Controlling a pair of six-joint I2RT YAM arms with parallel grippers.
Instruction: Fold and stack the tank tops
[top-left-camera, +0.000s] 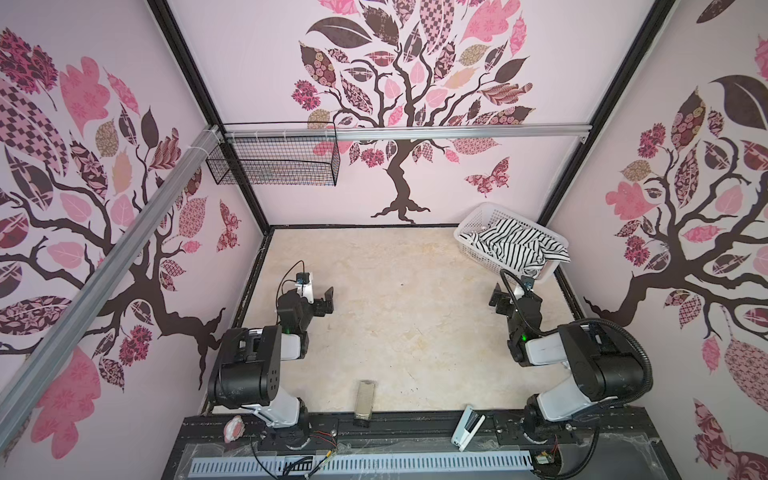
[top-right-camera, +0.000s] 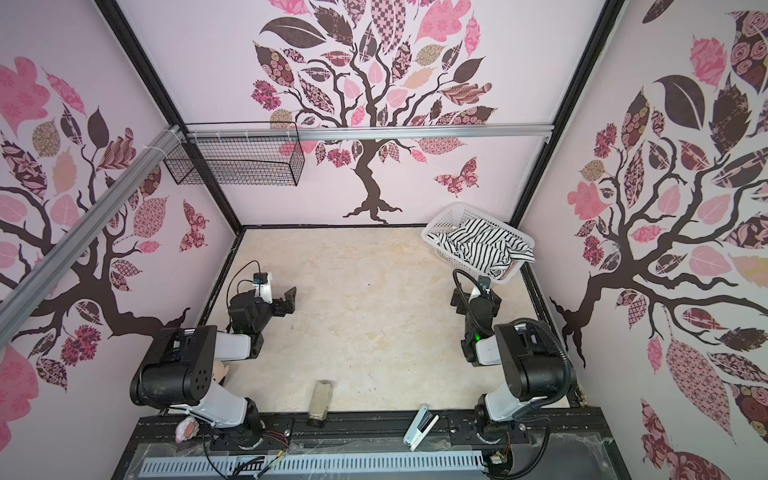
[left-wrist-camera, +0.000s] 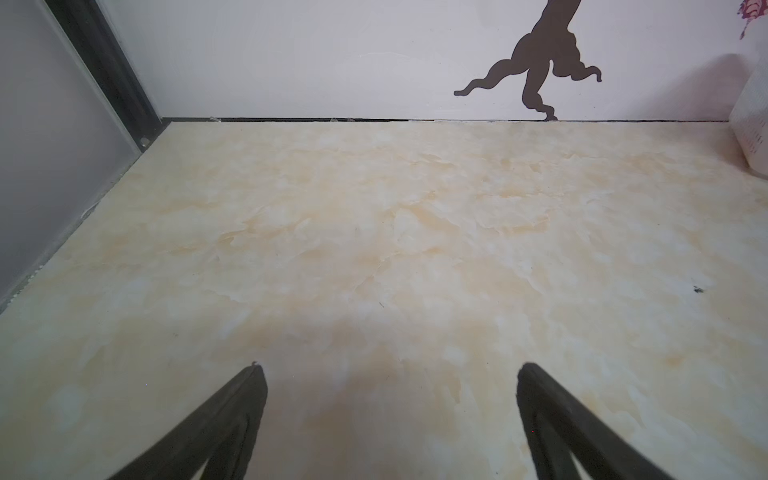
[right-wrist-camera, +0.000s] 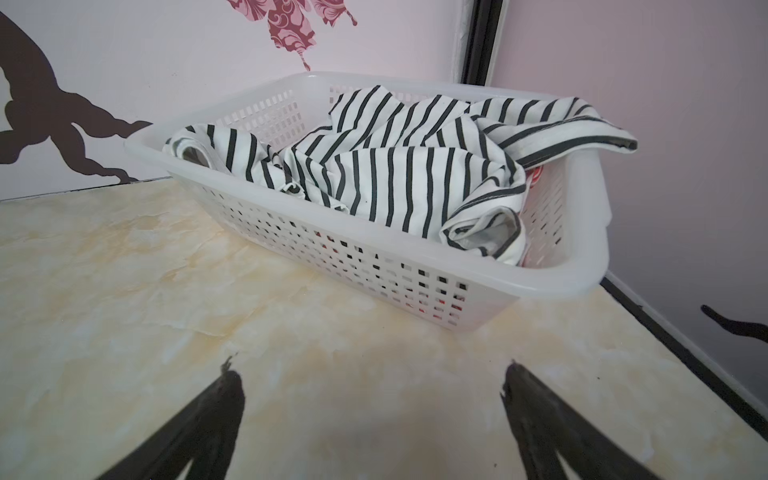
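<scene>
**A:** What is everything standing on?

**B:** A flat table (top-left-camera: 395, 324) (top-right-camera: 365, 316) (left-wrist-camera: 374, 232) (right-wrist-camera: 158, 270). Its top is cream and marble-patterned, with pale orange veining. Walls close it in on the far side and on both flanks, and a black frame (top-left-camera: 415, 417) runs along the near edge.

**A:** And what lies on it?

**B:** A white plastic lattice basket (top-left-camera: 486, 257) (top-right-camera: 453, 253) (right-wrist-camera: 332, 237) sits in the far right corner, set at an angle, close to both walls. At the middle of the near edge lies a small greyish oblong block (top-left-camera: 365, 395) (top-right-camera: 321, 395), its near end over the black frame. A tiny dark speck (top-left-camera: 402, 284) (left-wrist-camera: 698, 289) marks the surface around the middle.
</scene>
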